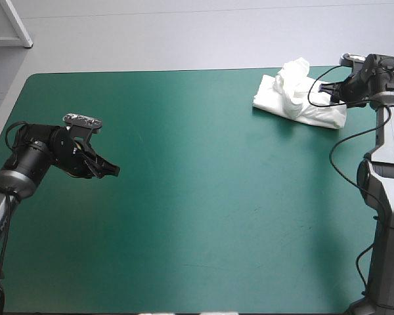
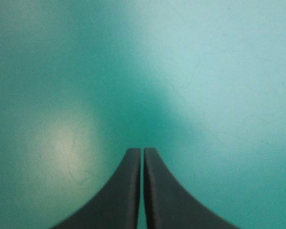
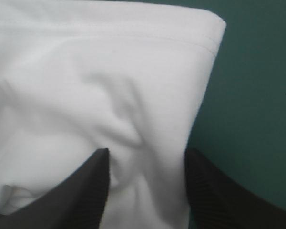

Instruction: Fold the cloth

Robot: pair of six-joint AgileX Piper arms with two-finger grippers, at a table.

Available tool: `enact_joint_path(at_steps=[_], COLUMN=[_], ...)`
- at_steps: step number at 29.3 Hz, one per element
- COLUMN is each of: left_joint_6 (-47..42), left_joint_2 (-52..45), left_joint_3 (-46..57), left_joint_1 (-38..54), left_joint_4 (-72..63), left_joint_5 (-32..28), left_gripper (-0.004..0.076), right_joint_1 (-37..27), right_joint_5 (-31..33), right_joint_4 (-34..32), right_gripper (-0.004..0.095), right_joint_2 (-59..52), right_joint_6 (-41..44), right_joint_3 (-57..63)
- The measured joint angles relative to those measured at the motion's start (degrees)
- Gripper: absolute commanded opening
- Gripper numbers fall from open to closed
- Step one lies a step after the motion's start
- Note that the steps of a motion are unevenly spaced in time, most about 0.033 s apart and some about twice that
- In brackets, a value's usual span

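teal-green table (image 1: 184, 197) carries 1 crumpled white t-shirt (image 1: 295, 98).

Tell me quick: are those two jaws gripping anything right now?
Left gripper: jaws shut, holding nothing, over the bare teal-green cover.
Right gripper: jaws open, above the T-shirt.

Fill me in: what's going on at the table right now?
The right end effector is at the white T-shirt, a crumpled heap near the far right corner of the table. Its fingers are open with nothing between them. The left end effector is shut and empty over the bare table on the left side. No folding shows yet.
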Motion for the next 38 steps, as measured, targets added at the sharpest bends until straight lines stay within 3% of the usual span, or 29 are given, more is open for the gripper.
enact_joint_path(at_steps=[6,12,13,20,25,34,38], left_joint_6=[0.16,0.16,0.16,0.16,0.16,0.78,2.59], left_joint_2=[0.00,0.00,0.00,-0.15,-2.52,-9.68,-11.26], left_joint_3=[0.00,-2.03,-2.79,-10.06,-14.06,-15.60,-15.72], left_joint_1=[0.00,0.00,0.00,0.00,0.00,0.00,0.00], left_joint_4=[0.00,-0.35,-0.35,-1.28,-2.75,-2.89,-2.89], left_joint_5=[-1.75,-2.98,-3.23,-5.26,-7.69,-8.79,-5.93], left_gripper=[0.0020,0.0020,0.0019,0.0020,0.0020,0.0020,0.0020], right_joint_1=[0.12,0.12,0.12,1.66,3.88,7.12,8.41], right_joint_5=[0.00,0.14,0.21,0.44,0.64,0.26,-5.59], right_joint_4=[-1.51,1.59,2.81,6.08,6.86,6.84,6.79], right_gripper=[0.0462,0.0007,-0.0012,-0.0017,-0.0017,-0.0017,-0.0017], right_joint_2=[-1.52,-8.66,-10.65,-22.81,-34.86,-56.48,-65.14], right_joint_6=[0.00,0.50,0.17,-1.71,-2.93,-9.28,-12.57], right_joint_3=[0.01,0.06,0.06,0.41,7.29,37.50,54.17])
